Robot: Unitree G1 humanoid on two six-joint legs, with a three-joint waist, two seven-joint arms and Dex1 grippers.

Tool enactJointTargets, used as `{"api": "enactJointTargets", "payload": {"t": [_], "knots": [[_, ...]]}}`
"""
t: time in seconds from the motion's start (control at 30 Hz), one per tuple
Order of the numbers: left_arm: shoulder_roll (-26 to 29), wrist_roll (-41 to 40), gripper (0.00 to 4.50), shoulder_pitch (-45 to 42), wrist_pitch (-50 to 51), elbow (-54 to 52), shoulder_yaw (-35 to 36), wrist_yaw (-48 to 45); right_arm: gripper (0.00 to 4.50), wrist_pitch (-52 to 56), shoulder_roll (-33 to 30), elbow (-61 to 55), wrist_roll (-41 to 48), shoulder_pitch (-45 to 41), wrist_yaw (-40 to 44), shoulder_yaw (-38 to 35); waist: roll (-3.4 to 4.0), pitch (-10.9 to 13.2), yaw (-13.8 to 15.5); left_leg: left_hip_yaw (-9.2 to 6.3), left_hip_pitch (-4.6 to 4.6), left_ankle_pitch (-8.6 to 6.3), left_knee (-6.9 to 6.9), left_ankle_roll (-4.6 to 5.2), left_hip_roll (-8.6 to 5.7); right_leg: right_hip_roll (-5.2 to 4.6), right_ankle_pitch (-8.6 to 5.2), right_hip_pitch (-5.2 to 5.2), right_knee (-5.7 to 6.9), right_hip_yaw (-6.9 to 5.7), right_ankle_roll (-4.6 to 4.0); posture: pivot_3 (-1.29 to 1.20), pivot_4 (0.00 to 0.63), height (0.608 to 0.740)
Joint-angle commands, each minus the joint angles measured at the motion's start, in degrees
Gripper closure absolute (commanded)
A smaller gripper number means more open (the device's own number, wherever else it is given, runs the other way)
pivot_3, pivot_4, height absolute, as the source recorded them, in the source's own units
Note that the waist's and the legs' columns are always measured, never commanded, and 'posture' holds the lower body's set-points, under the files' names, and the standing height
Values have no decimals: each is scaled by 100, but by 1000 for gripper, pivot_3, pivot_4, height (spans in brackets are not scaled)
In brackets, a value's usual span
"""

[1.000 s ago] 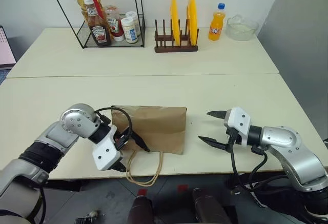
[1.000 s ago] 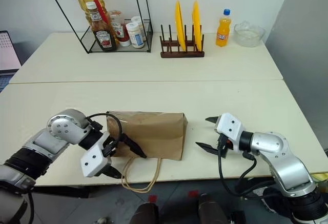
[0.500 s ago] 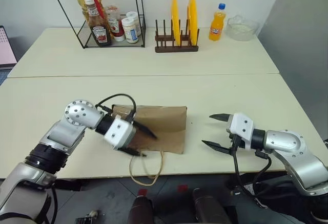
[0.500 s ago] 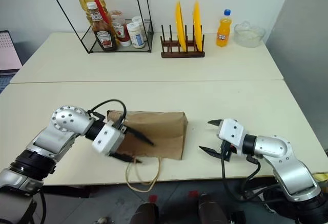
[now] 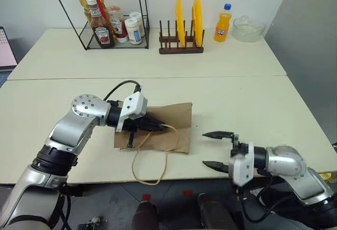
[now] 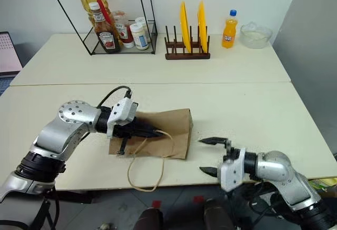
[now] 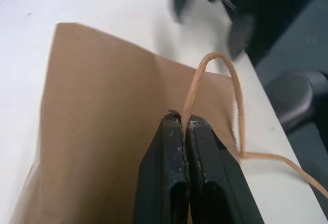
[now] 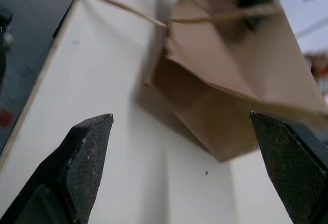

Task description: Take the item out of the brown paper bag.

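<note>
- Your brown paper bag (image 5: 167, 130) lies flat on the near table (image 5: 253, 98), close to the front edge, its far side slightly raised under the left arm.
- Your left gripper (image 5: 163, 128) sits over the middle of the bag, fingers pressed together on one beige cord handle (image 7: 207, 75) (the wrist view shows the cord rising in a loop straight out from between the black fingertips (image 7: 175, 131)).
- A second loop of cord (image 5: 150, 169) hangs off the bag's near side and over the table edge, slack.
- Your right gripper (image 5: 215, 149) hovers to the right of the bag, near it but apart, its two fingers spread wide, one above the other, tips pointing toward the bag's right end.
- From the right wrist, you see the bag's crumpled end between the two spread fingers (image 8: 77, 167), with bare table between them and the paper.
- The item itself cannot be made out from any view (the bag's paper covers whatever is inside).
- At the back of the far table stand a wire rack (image 5: 113, 17) with a ketchup bottle (image 5: 101, 27) and jars, a wooden stand holding yellow plates (image 5: 187, 19), an orange soda bottle (image 5: 223, 23) and a glass bowl (image 5: 248, 29), all well apart from the bag.
</note>
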Motion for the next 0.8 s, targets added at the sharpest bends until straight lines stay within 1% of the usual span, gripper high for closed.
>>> {"api": "enactJointTargets", "payload": {"t": [0.03,0.13,0.3,0.43,0.6,0.8], "knots": [[-128,-118,4479,-153,408,-97,282,216,0,-1353,223,475,-1154,-245,-774,144,0,0,-4,0,1,0,0,0,0,0,0,0,0,0,0,0,150,740],[-166,-39,4479,-141,418,-73,317,186,0,-1681,458,922,-2014,-535,-1411,169,0,0,-9,0,3,1,0,-2,0,0,0,0,3,1,-1,0,150,740],[-193,-11,4479,-132,495,-88,355,143,0,-1784,831,1428,-3199,-1093,-2466,303,-2,-2,-7,0,22,2,1,-3,0,-2,1,22,5,1,-2,0,150,740],[-247,0,4479,-164,560,-71,378,165,0,-1685,1099,1687,-3901,-1446,-3252,561,-5,-4,-12,0,48,1,-1,-2,0,-1,0,48,4,1,-2,0,150,740],[-287,-5,4479,-158,697,-38,418,216,0,-1587,1386,1833,-4447,-1884,-4015,966,-9,-6,-25,0,54,1,-1,-2,0,-1,0,53,4,3,-2,0,150,740],[-297,-40,4479,-113,895,-61,489,286,0,-1370,1600,1802,-4647,-2102,-4468,1335,-9,-6,-21,-1,53,1,-2,-2,-1,-2,0,55,3,2,-2,0,150,740]]}}
